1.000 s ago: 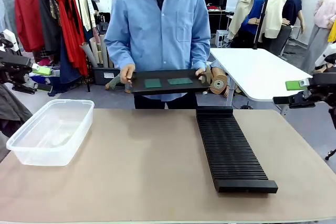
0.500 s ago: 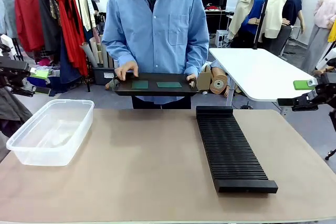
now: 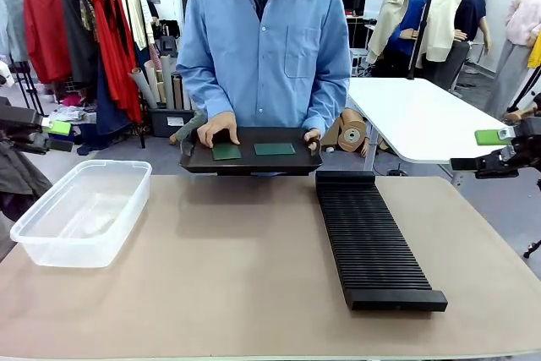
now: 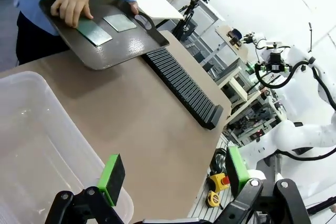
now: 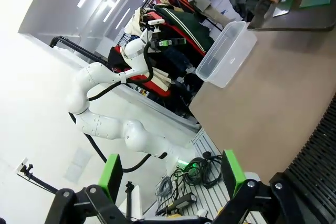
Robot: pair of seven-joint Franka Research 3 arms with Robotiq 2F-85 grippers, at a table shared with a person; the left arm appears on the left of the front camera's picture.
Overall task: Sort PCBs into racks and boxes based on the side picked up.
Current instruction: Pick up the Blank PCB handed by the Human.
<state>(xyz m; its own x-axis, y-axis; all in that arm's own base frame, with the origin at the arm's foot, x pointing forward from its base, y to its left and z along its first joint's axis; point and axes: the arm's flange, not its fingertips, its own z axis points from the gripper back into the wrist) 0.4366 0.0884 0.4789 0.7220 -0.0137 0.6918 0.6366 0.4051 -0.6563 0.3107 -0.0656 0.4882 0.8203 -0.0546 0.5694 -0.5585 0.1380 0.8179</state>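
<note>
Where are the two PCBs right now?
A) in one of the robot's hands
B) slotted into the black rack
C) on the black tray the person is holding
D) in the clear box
C: both PCBs lie flat, side by side, on the black tray, which the person's hands hold at the table's far side.

A black tray [image 3: 250,164] is at the tan tabletop's [image 3: 228,268] far edge, before a blue shirt [image 3: 266,48]. Behind: a clothes rail [image 3: 110,31], a white table [image 3: 414,116], cardboard rolls [image 3: 351,131].
</note>
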